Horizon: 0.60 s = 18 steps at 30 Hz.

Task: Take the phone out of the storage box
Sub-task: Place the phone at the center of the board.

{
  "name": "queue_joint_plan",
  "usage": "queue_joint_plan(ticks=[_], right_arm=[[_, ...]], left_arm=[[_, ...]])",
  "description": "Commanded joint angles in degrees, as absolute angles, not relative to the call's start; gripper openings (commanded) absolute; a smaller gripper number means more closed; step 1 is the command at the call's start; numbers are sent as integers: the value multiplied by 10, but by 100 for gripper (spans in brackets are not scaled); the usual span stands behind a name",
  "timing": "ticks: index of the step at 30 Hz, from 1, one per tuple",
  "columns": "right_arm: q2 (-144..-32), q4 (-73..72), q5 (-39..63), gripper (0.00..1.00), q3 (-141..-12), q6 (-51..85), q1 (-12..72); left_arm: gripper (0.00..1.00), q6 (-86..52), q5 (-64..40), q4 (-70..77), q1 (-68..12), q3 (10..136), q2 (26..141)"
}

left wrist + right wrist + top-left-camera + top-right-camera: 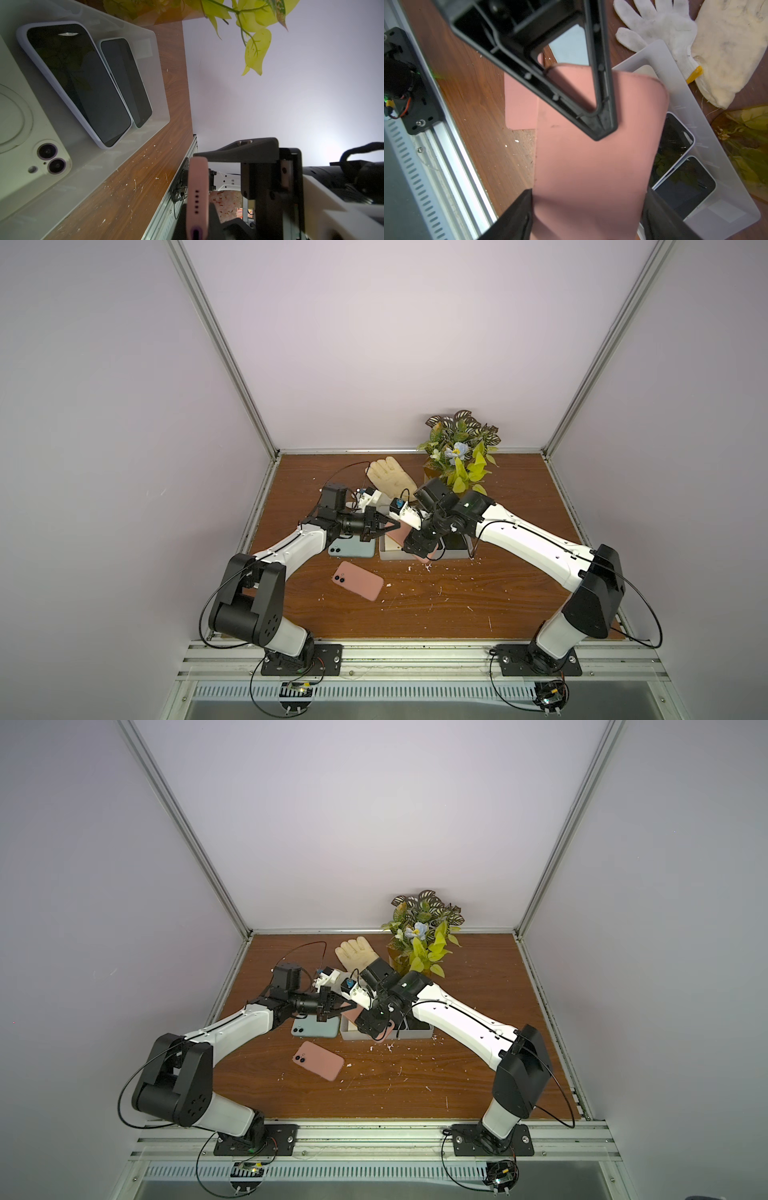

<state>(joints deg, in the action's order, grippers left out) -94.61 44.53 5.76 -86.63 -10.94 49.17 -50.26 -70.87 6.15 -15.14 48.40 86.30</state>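
My left jaws are pinched shut on one end of the pink phone (591, 166), and my right jaws clamp its two long sides. It hangs tilted over the storage box (392, 554), where other phones (79, 79) lie.

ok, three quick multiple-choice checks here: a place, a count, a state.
1. The mint-green slab phone is: A inside the shallow light-grey translucent plastic storage box; B flat on the brown wooden table beside it; C held in the air.
2. Pink-cased phones in view: A one; B four; C two.
3. The left gripper is: A shut on the raised pink phone; B wide open; C resting on the table.
B, it lies on bare wood; C, a flat pink phone plus the one the right gripper also grips; A, it pinches that phone's end.
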Motion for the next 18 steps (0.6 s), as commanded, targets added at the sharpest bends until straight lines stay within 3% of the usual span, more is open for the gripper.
queue_joint_plan(ticks=[1,7,12,18], right_arm=[[-927,423,59,59,-877,-117,495],[-924,419,57,76,-867,-108,494],[-905,413,61,99,-855,-86,494],[-848,401,71,99,-831,-36,489]], left_arm=[[0,-487,-721,69,-165,481,853],[0,-503,-707,89,-171,469,835],[0,-621,-702,253,-171,406,815],[0,-650,-677,304,-170,364,800]])
